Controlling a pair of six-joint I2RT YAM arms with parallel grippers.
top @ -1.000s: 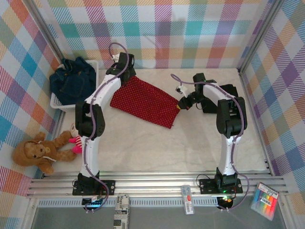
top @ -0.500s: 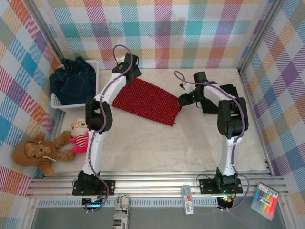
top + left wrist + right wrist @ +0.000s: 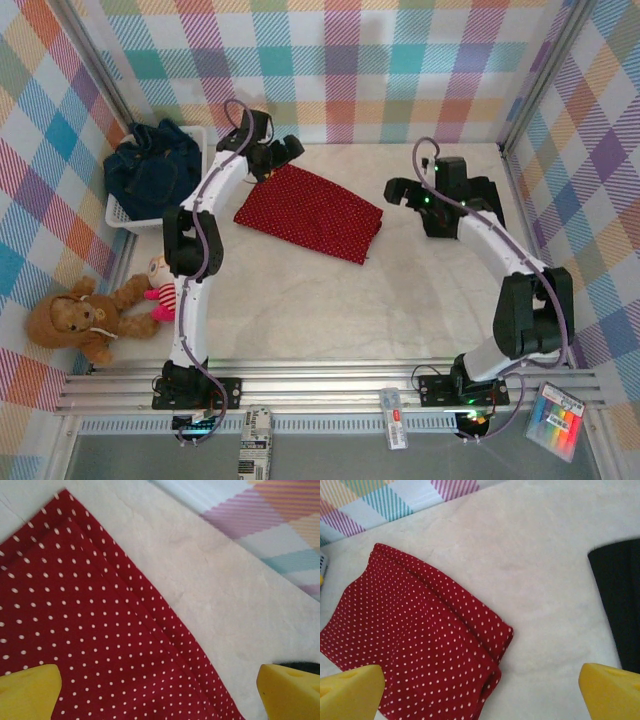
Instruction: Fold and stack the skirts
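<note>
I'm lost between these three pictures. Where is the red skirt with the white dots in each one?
Top external: the red dotted skirt lies folded on the table, left of centre, toward the back.
Left wrist: the skirt fills the lower left, one corner near the top left.
Right wrist: the skirt covers the lower left, folded edge facing right.
Shared landmark: the plaid wall, along the top of every view.

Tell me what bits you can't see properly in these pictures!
- Black skirt: right wrist view, cut off by the right edge.
- Denim skirts: top view, bunched in the basket; how many, I cannot tell.
- Red dotted skirt: left wrist view, cut off by the left and bottom edges.
- Pink plush toy: top view, partly behind the left arm.
</note>
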